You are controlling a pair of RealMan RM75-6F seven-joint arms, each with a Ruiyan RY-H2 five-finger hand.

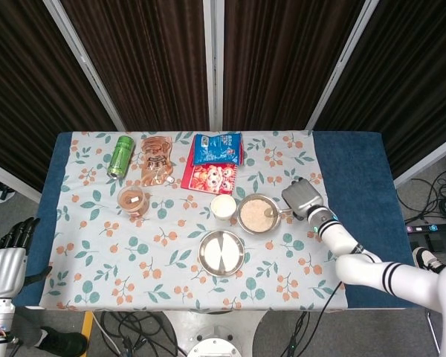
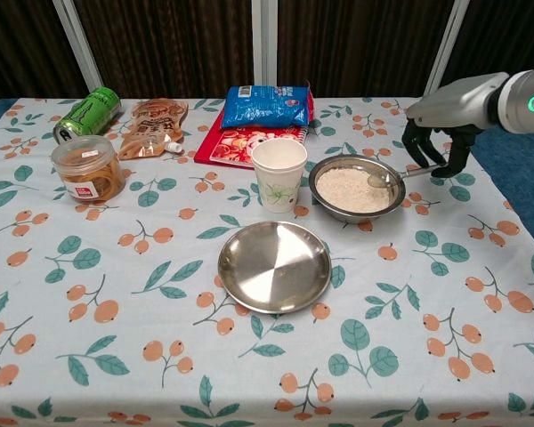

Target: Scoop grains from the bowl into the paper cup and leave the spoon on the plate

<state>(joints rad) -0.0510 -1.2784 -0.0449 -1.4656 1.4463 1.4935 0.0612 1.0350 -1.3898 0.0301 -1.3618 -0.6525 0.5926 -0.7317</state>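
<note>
Overhead, the right hand (image 1: 302, 198) pinches the spoon (image 1: 274, 212) over the grain bowl (image 1: 257, 214), at its 3 o'clock rim; the left hand (image 1: 6, 260), fingers spread, hangs off the bench (image 1: 357, 171).

Chest-on, the spoon's tip (image 2: 379, 179) dips into the grains; the paper cup (image 2: 279, 173) stands at the bowl's 9 o'clock, the steel plate (image 2: 274, 266) at 7.

Far left on the tabletop (image 2: 142, 356) there's a green can (image 2: 87, 113) lying on its side, with a brown pouch (image 2: 153, 126) right next to it. Nearer, a small clear tub (image 2: 88, 169) with brown stuff inside. Far middle, a blue snack bag (image 2: 267, 105) lies overlapping a red packet (image 2: 249, 142). Cloth's a floral print.
</note>
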